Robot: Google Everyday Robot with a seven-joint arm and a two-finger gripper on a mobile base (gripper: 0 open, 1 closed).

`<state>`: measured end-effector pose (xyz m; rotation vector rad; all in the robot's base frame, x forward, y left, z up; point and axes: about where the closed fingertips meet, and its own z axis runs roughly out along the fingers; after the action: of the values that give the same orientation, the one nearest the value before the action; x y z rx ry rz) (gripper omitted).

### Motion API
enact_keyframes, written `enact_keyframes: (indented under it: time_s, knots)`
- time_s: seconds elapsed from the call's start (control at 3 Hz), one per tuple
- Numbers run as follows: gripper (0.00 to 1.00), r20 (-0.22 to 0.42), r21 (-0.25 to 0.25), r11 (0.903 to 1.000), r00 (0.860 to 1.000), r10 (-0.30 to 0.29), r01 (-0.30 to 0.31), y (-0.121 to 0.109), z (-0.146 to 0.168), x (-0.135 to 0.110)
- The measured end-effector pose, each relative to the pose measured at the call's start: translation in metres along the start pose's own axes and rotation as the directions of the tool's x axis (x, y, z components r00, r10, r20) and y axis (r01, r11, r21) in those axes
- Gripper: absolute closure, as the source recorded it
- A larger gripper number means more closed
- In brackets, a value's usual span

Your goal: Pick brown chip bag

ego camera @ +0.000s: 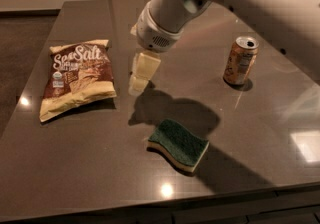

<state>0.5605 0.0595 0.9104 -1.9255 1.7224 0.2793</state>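
The brown chip bag (77, 79) lies flat, label up, toward the left edge of the tabletop (90, 178), roughly midway between the far and near edges; its tan bottom seam points at the near-left corner. The gripper (136, 87) hangs just beside the bag's right side, low over the surface, nothing in it; it is spread fully open.

The step in hand looks like the approach, with the grasp not yet made. To do it well, the gripper probably needs to shift toward the left edge until it is centred over the bag, then descend with the jaws wide enough to gather a fold of the crinkly film; a flat bag offers little to pinch, so pressing down slightly and closing across a puffed part or a seam seems wisest.

The green-topped sponge (178, 145) near the front edge and the orange can (240, 60) toward the right edge sit well apart from that path.
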Motion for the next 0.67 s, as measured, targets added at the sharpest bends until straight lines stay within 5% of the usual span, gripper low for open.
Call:
enact_keyframes:
  time_s: [0.67]
  knots:
    - [0.00, 0.034, -0.079, 0.9968, 0.999, 0.007, -0.005, 0.019, 0.044, -0.041]
